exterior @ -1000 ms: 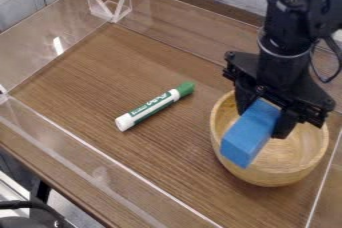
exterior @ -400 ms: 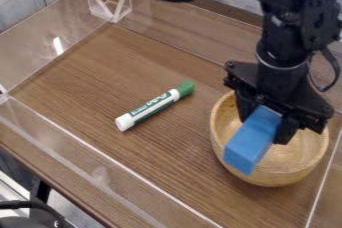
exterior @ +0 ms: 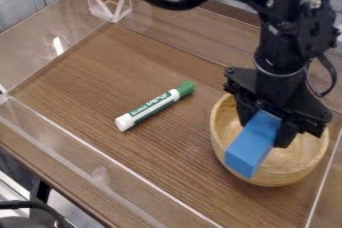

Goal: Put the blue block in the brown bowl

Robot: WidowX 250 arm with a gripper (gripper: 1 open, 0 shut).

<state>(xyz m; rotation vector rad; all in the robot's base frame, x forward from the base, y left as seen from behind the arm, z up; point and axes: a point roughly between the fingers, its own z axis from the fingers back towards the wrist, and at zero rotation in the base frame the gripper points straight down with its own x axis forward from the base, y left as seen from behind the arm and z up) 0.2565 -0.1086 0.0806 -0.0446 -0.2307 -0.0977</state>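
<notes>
- The blue block [exterior: 253, 144] is held tilted above the brown bowl [exterior: 310, 162], its lower end over the bowl's near left rim; whether it touches the wood cannot be told.
- The block's upper end is clamped between the black fingers [exterior: 246, 106] of the gripper [exterior: 278, 112], which are closed on it from either side.
- The gripper is pointed steeply downward over the bowl, and the dark arm [exterior: 297, 34] is seen rising from it toward the top right.
- The bowl is set on the right part of the wooden tabletop [exterior: 120, 67], close to the near right edge.
- A white marker with a green cap [exterior: 155, 106] is laid diagonally on the tabletop just left of the bowl, apart from it, its cap end turned toward the bowl.
- The tabletop is bordered by low clear plastic walls [exterior: 54, 44].
</notes>
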